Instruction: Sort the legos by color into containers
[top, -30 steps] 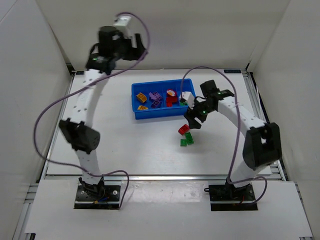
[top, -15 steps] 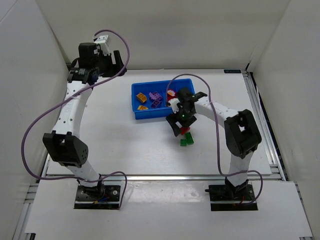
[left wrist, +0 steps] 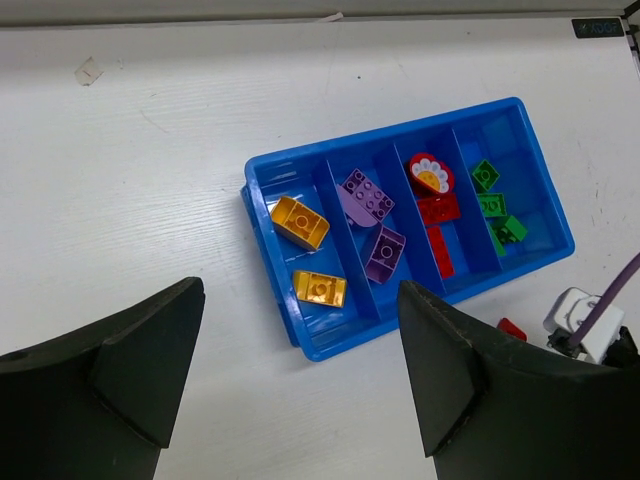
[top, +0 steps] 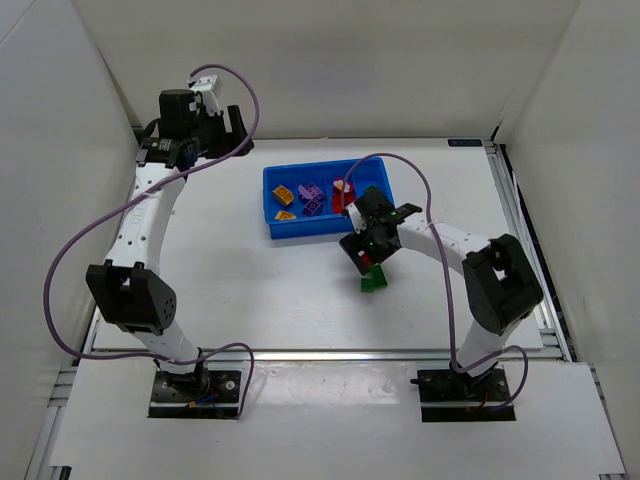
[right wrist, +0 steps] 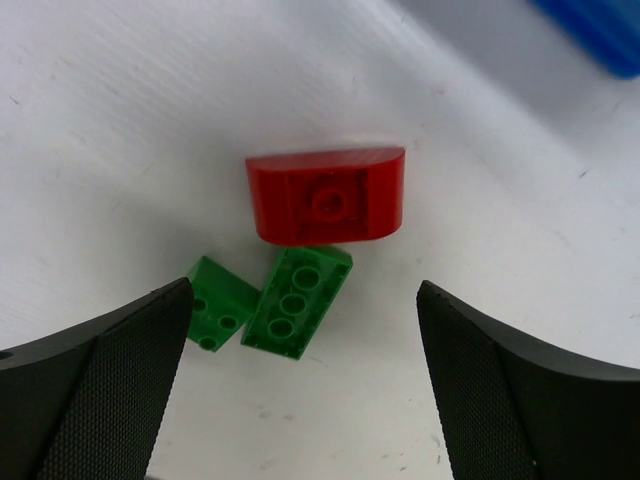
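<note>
Three loose legos on the white table (right wrist: 120, 120): one glossy red rounded brick (right wrist: 327, 195), a long green brick (right wrist: 297, 300) and a shorter green brick (right wrist: 222, 303) just beside it. The blue plastic tray (left wrist: 420, 320) holds two orange, two purple, reds, three greens. Right gripper (right wrist: 302, 290) hovers over the trio, jaws wide, empty; its elbow has swung outward. Left gripper (left wrist: 300, 300) gapes empty above the tray.

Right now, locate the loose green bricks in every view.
Top external: loose green bricks below the blue tray's right end.
Left wrist: not in it; blue tray at centre.
Right wrist: lower centre, under a red brick.
Shared landmark: the blue tray, at the right wrist view's top-right corner.
</note>
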